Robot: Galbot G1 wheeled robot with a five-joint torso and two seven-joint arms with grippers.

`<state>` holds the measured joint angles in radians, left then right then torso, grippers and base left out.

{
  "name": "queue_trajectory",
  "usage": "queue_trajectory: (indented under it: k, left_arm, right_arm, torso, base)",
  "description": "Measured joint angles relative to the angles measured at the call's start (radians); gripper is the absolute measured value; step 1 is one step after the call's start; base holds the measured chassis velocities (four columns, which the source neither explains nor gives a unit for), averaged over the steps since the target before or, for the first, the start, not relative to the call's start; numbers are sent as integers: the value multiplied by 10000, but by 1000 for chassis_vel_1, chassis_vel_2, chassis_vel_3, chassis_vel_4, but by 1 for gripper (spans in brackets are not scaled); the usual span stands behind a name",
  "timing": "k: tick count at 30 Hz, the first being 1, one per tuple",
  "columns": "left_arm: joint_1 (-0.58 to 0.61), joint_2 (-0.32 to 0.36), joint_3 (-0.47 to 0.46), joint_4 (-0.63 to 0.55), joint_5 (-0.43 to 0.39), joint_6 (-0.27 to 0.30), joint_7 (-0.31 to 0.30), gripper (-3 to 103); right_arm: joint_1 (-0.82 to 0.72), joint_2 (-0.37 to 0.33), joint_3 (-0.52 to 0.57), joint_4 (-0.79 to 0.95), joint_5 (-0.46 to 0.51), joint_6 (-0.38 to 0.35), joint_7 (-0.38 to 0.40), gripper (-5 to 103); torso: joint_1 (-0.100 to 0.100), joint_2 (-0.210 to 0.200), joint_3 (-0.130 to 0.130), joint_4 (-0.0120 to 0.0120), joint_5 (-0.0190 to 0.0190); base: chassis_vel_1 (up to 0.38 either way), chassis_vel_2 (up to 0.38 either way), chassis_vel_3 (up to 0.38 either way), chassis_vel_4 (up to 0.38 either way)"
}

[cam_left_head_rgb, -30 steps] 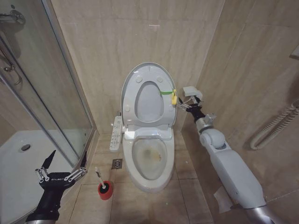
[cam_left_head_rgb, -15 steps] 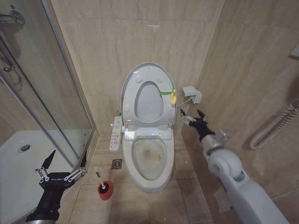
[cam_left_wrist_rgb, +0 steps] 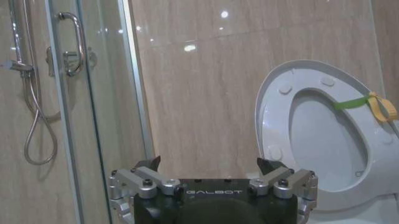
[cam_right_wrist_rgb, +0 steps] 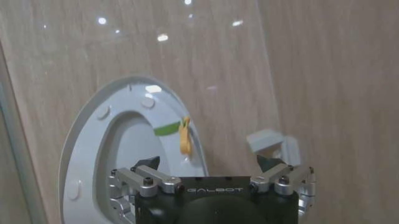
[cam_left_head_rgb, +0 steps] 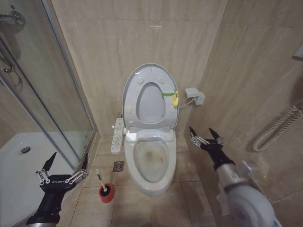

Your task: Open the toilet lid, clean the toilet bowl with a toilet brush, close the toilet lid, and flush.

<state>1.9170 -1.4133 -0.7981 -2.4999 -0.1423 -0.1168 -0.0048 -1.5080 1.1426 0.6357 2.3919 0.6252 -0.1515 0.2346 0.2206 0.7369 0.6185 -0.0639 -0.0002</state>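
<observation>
The toilet lid stands upright against the back wall, with a green band and a yellow tag on its right edge. Below it the toilet bowl lies uncovered, brownish stains inside. The toilet brush stands in a small red holder on the floor, left of the bowl. My left gripper hangs open to the left of the brush, holding nothing. My right gripper is open in the air to the right of the bowl, apart from the lid. The wrist views show the lid beyond each open gripper.
A glass shower door and a white shower tray close off the left. A control panel hangs beside the toilet, with a floor drain below. A white box and a hose sit on the right wall.
My right arm has drawn back from the lid's right edge, toward me, with its gripper open. The lid stays upright. The left arm has not moved.
</observation>
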Motion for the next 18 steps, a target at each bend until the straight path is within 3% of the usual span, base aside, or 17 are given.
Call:
queue_trajectory:
  k: [7,18]
  left_arm:
    - [0,0,0,0,0,0,0,100]
    - [0,0,0,0,0,0,0,100]
  right_arm:
    - [-1609,973,569,759,-1637,910,-845,100]
    - [-2464,1823,211,775,-2699,1520,-1101,100]
  torso:
    - [0,0,0,1,1]
    - [1,-1,1,0,1]
  base:
    - [0,0,0,0]
    - [0,0,0,0]
